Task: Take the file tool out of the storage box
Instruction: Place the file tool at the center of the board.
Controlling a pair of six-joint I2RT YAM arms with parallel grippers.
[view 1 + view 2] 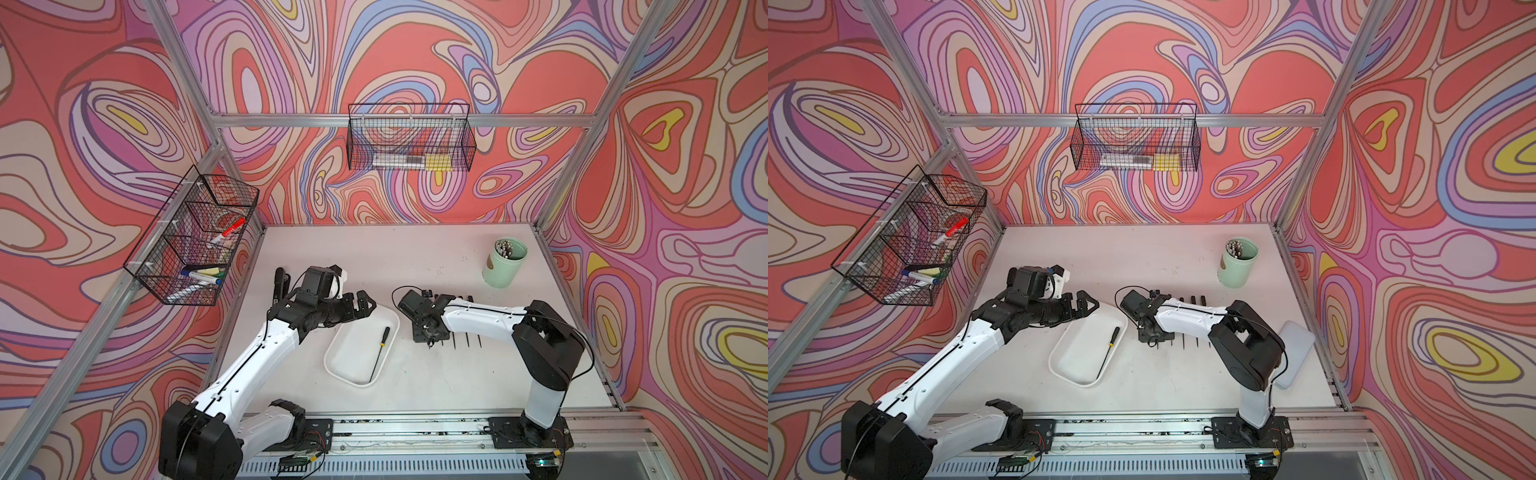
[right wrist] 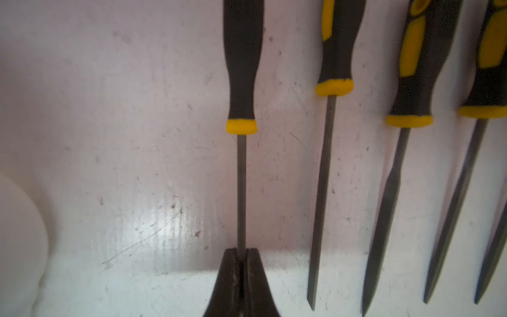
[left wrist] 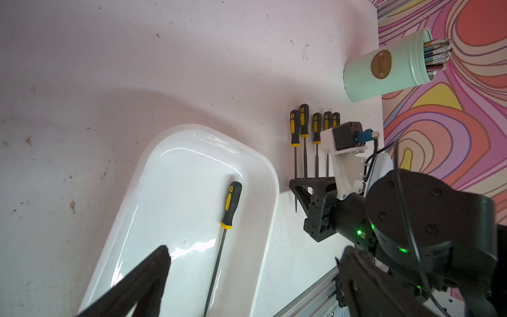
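Evidently partway through: one file tool (image 1: pixel 379 355) lying flat inside the storage box (image 1: pixel 353 357), along the wall nearest the right arm, black-and-yellow handle toward the back of the table (image 1: pixel 374 257), tip toward the robot's base; nothing else in the box. Just beside the box, a row of files (image 3: pixel 315 129) laid parallel on the bare surface, handles away from the robot. At the box end of that row, a further file (image 2: pixel 241 175), pinched by its thin shaft in the right gripper (image 2: pixel 241 254), jaws shut on the metal about mid-shaft. Resting on the surface or held just above it: cannot tell. Reads as the set-down of one file, with the one in the box not yet fetched. Over the far end of the box, near that handle, the left gripper (image 1: pixel 365 306) spread wide and empty. Next, by judgement: let go of the shaft, lift clear without nudging the row, then go into the box low and close across the handle or shaft — minding the raised rim right alongside, with little room for a finger there.
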